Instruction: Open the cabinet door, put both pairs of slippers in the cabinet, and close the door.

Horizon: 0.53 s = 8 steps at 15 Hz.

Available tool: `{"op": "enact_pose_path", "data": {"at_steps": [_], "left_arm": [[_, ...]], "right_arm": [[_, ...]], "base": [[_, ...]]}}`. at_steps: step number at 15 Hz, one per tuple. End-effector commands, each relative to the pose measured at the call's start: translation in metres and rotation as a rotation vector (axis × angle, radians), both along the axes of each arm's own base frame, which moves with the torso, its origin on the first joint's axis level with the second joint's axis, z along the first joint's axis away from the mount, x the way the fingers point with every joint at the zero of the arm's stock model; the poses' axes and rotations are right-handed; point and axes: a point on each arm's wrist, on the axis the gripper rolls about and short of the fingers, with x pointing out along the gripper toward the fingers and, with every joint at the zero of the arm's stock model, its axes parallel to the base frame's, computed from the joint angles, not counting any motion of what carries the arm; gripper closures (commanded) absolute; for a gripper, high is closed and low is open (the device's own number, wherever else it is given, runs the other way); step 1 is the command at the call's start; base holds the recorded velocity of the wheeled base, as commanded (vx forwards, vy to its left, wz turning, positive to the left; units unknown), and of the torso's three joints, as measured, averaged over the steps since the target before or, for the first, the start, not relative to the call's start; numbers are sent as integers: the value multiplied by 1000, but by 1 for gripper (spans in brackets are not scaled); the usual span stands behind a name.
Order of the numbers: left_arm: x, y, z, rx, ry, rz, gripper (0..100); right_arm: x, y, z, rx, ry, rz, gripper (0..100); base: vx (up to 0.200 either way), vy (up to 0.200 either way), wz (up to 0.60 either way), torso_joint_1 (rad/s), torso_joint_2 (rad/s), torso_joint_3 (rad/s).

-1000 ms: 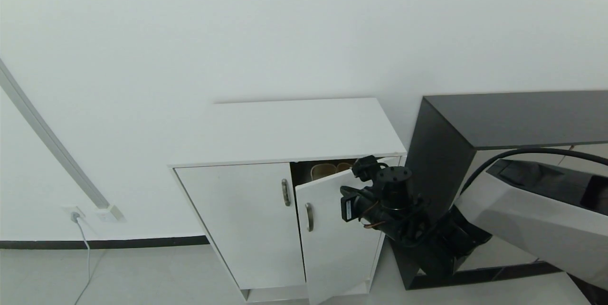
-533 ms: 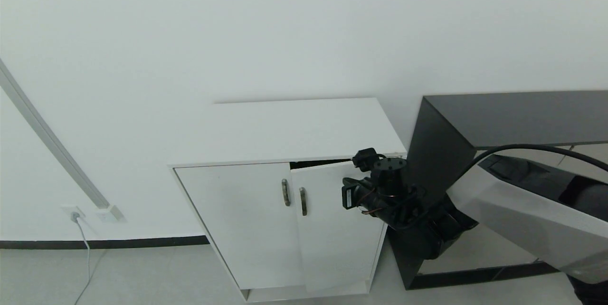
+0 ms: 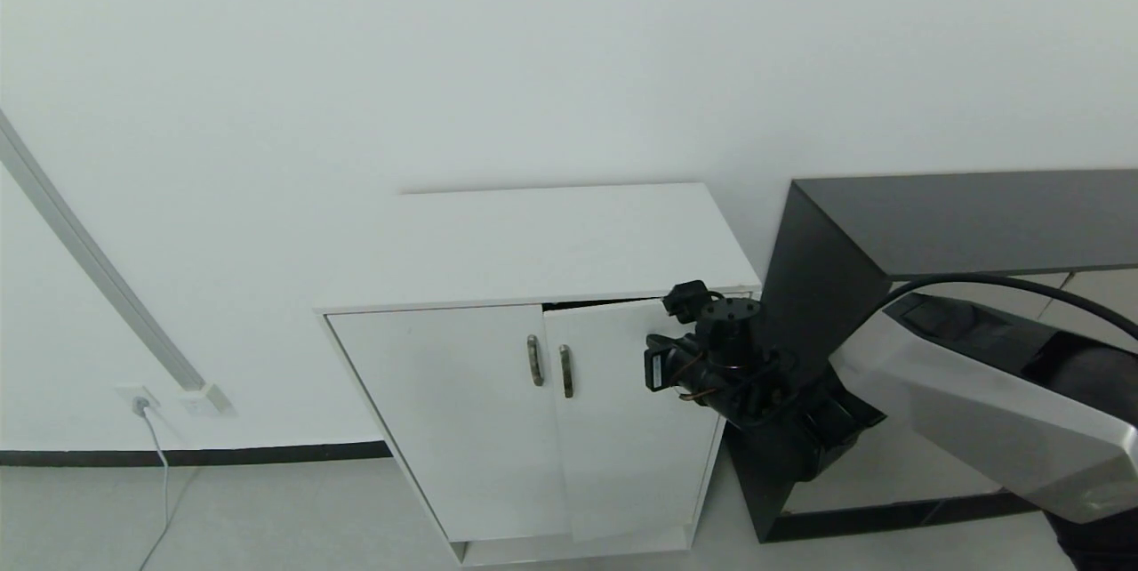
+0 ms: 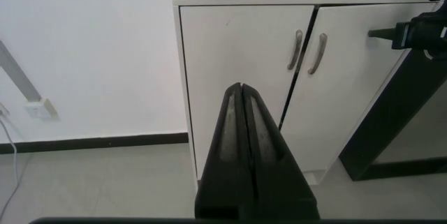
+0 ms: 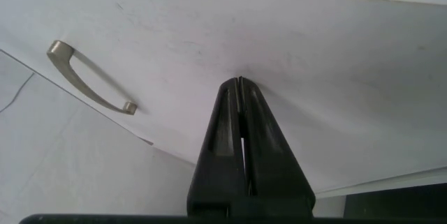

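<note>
Left gripper point(image 4: 241, 86), jaws together, held back in front of the cabinet point(image 3: 551, 242). Right gripper point(image 5: 240, 81), jaws together, tip against the right door point(image 3: 627, 429), which has swung from ajar to nearly shut; a thin gap remains along its top edge.

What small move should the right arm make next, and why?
Probably press the door gently inward. The right gripper, shut, has its tips against the right door, and a thin dark gap shows along the door's top edge, so the door seems not fully closed.
</note>
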Motion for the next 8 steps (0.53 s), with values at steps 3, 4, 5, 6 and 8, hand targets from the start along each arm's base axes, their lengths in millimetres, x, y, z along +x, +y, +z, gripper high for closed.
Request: {"op": "enact_pose_path", "data": {"at_steps": [3, 4, 5, 6, 8], "left_arm": [[0, 0, 0, 0, 1, 1, 100], [0, 0, 0, 0, 0, 1, 100], [0, 0, 0, 0, 1, 1, 100], [0, 0, 0, 0, 0, 1, 100], [0, 0, 0, 1, 1, 1, 100]], "right_arm": [[3, 0, 0, -5, 7, -3, 100], [4, 1, 1, -5, 8, -3, 100], [5, 2, 2, -5, 7, -3, 100], [5, 2, 2, -5, 8, -3, 100], [7, 2, 4, -2, 3, -5, 100]], "base": [[0, 0, 0, 0, 0, 0], [0, 0, 0, 0, 0, 0], [0, 0, 0, 0, 0, 0], [0, 0, 0, 0, 0, 0], [0, 0, 0, 0, 0, 0]]}}
